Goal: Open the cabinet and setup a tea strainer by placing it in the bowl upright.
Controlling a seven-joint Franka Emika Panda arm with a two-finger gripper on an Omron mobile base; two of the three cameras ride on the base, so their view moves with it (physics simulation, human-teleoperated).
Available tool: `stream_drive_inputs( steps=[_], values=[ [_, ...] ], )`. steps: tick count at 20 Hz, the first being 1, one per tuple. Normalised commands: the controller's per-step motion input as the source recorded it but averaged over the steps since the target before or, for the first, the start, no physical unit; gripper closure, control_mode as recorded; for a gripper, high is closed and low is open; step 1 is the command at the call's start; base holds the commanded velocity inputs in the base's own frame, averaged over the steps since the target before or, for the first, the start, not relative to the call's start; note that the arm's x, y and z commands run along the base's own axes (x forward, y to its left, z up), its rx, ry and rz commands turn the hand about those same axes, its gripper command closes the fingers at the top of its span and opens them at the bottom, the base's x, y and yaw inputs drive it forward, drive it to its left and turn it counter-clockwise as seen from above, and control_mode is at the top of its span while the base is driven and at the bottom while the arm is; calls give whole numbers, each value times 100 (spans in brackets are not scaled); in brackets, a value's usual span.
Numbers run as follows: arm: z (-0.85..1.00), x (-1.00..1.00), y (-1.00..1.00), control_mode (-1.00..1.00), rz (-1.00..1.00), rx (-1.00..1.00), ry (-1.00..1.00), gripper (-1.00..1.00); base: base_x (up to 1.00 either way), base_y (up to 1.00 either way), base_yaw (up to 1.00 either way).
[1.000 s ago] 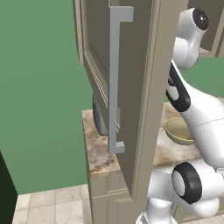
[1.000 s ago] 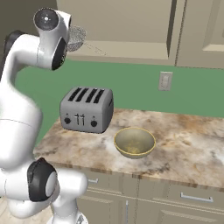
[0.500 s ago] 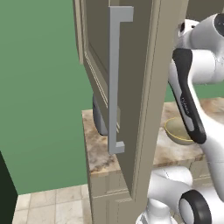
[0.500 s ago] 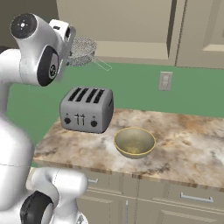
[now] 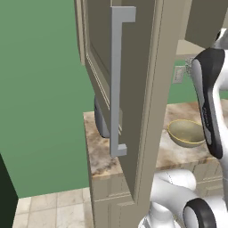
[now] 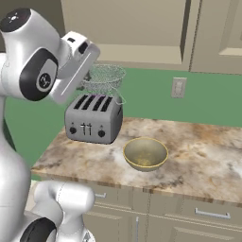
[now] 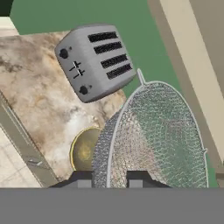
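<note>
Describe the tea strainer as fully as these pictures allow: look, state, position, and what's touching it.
The tea strainer is a round basket of fine grey wire mesh with a thin metal rim and a small prong at one edge. It hangs in the air, clamped at its rim by the tool, above the toaster and apart from it. The bowl sits lower on the counter, and the strainer is not yet in it.

On the counter the bowl sits right of the toaster, tea strainer above.
</note>
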Motion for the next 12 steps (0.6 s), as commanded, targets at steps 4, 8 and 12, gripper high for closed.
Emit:
stream_drive_inputs(
  steps=[4,8,12],
  values=[
    [-58,-31,-51,-100,-23,6,21,100,0,0,0],
    [-95,-3,-36,-100,-17,0,2,100,0,0,0],
    [-74,14,-24,-100,-4,7,-4,100,0,0,0]
  ],
)
